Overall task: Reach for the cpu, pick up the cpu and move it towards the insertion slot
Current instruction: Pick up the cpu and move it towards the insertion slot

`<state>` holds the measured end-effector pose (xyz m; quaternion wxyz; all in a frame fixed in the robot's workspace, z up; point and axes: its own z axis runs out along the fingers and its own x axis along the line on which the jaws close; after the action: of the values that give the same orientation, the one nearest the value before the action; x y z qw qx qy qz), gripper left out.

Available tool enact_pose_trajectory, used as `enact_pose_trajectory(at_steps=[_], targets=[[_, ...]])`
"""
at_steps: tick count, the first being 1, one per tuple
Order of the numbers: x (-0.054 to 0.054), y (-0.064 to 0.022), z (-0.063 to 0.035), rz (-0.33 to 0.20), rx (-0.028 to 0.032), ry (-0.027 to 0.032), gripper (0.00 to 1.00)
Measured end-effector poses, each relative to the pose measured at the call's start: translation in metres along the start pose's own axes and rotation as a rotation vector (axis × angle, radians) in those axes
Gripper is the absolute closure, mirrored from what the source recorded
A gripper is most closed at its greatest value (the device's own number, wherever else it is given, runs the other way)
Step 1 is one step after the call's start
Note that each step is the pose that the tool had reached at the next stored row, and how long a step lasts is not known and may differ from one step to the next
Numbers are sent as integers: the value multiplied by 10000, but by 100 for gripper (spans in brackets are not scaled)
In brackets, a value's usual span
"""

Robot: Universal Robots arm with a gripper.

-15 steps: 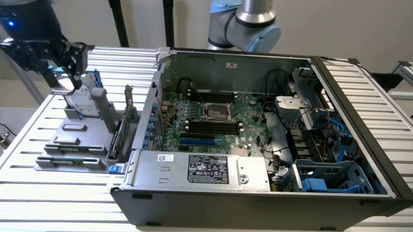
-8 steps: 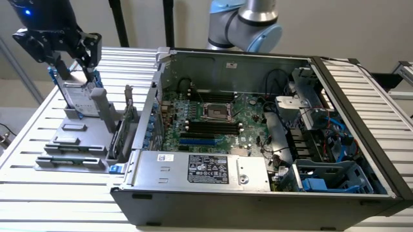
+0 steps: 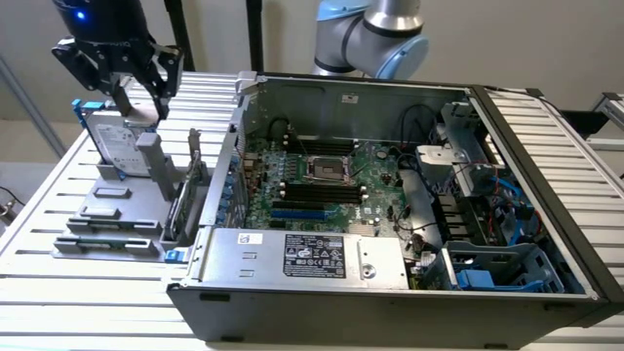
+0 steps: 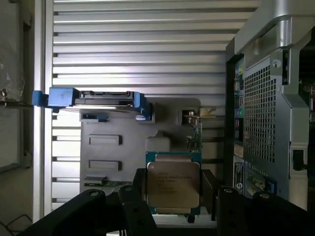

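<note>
Pick-up step; gripper [image 3: 143,106] clamped on cpu [image 4: 173,183] edges beside hard drive [image 4: 101,97]; reaching insertion slot [image 3: 326,170] probably needs level carry.

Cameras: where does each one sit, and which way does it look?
Exterior view: off the arm, up high, looking down on the open black computer case and the slatted metal table; the grey-and-blue arm and its gripper show.
Wrist view: on the wrist, looking down past the dark jaws, shut on the small square silvery cpu.
Both share: the silver hard drive with blue rails, the table and the case's side.
</note>
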<state>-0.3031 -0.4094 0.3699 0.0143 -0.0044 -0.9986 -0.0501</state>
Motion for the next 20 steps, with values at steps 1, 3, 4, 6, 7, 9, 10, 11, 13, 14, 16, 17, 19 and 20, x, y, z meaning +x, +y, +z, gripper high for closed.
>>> enact_pose_trajectory(at_steps=[1, 3, 4, 6, 7, 9, 10, 11, 13, 14, 16, 17, 19, 20], targets=[[-45, 1, -5, -1, -35, 0, 46], [-138, 2, -15, -4, -100, 2, 46], [-182, 3, -18, -5, -132, 2, 46], [-272, 5, -26, -6, -196, 2, 46], [-317, 5, -30, -8, -225, 3, 46], [-411, 7, -36, -8, -279, 3, 46], [-455, 7, -37, -8, -301, 3, 46], [-501, 7, -39, -10, -322, 3, 46], [-590, 9, -41, -11, -362, 4, 46], [-635, 9, -43, -11, -382, 4, 46], [-725, 10, -46, -13, -422, 5, 46], [-770, 10, -47, -14, -441, 5, 46], [-864, 11, -49, -14, -475, 4, 46], [-909, 12, -50, -15, -488, 5, 46]])
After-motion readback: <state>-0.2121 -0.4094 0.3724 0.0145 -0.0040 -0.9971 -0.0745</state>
